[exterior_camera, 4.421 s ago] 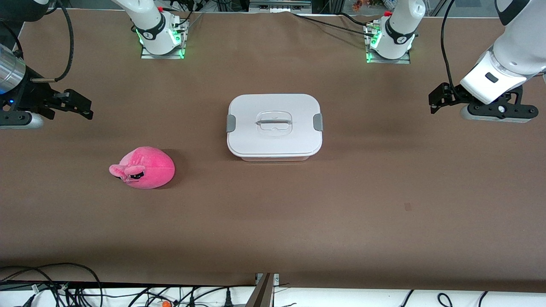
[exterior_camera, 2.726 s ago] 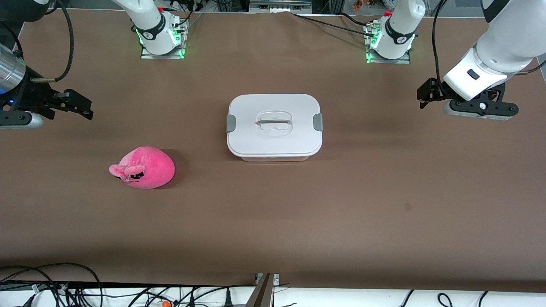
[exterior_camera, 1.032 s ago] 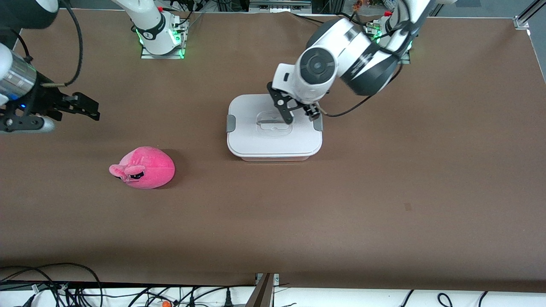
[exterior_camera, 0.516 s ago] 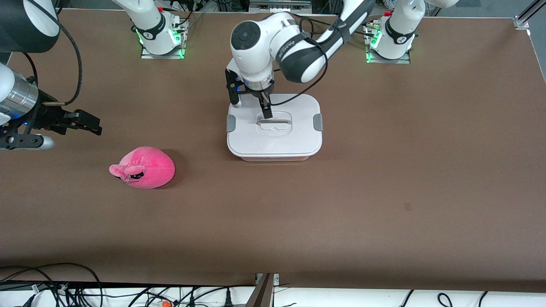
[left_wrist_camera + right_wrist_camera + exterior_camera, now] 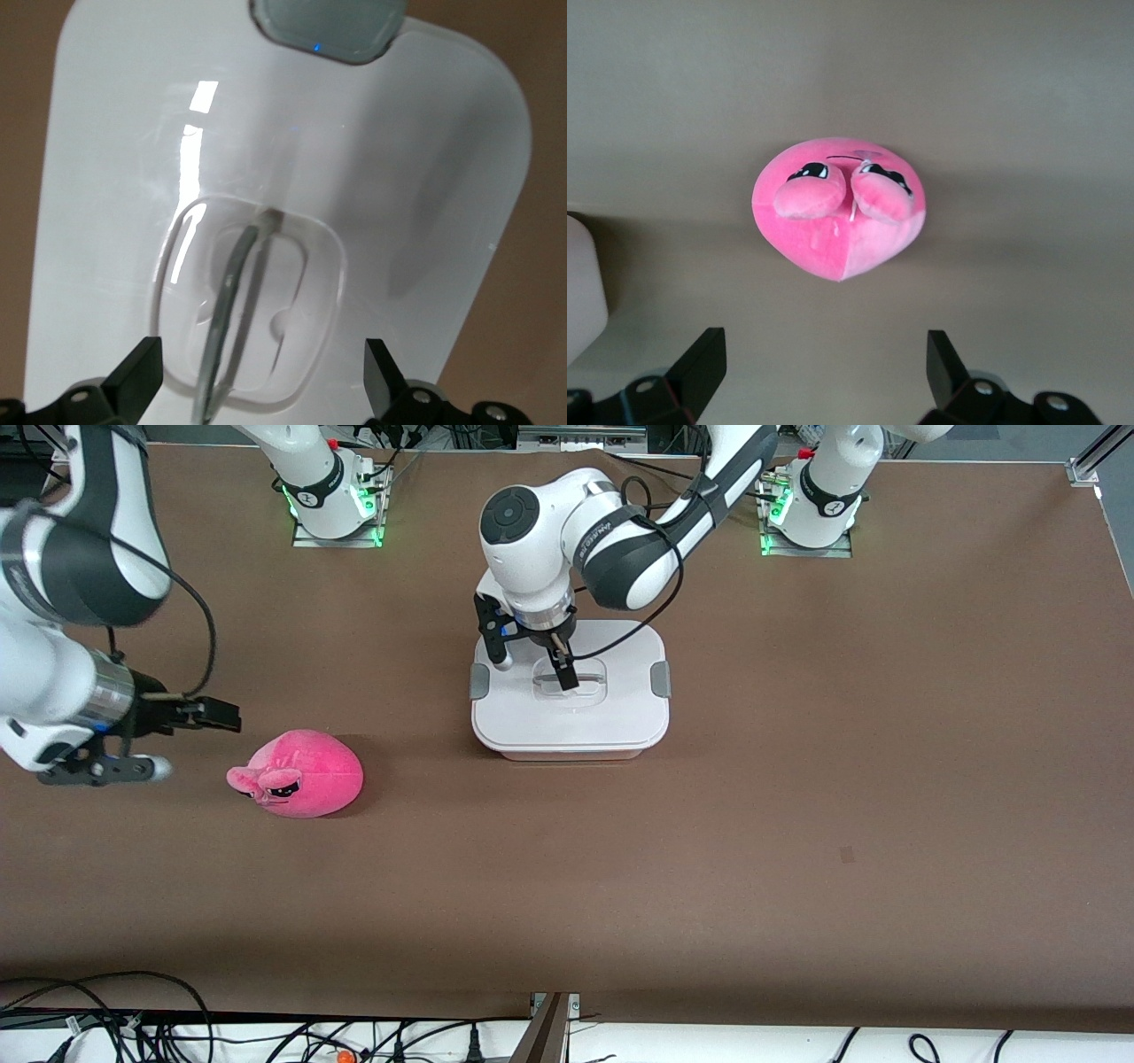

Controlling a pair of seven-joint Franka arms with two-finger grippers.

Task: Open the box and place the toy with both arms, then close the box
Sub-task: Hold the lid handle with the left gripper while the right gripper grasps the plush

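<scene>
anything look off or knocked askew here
Nothing stands out. The box sits square with its lid on, the toy lies intact toward the right arm's end. The left end effector hangs open over the lid's handle; the right end effector is open beside the toy.

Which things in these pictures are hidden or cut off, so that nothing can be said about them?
- Inside of the pale-pink plastic box: front view, hidden under its closed white lid.
- Right gripper, beside the round pink plush toy: right wrist view, picture edge cuts it off.
- Left gripper over the lid's clear handle: left wrist view, picture edge cuts it off.
</scene>
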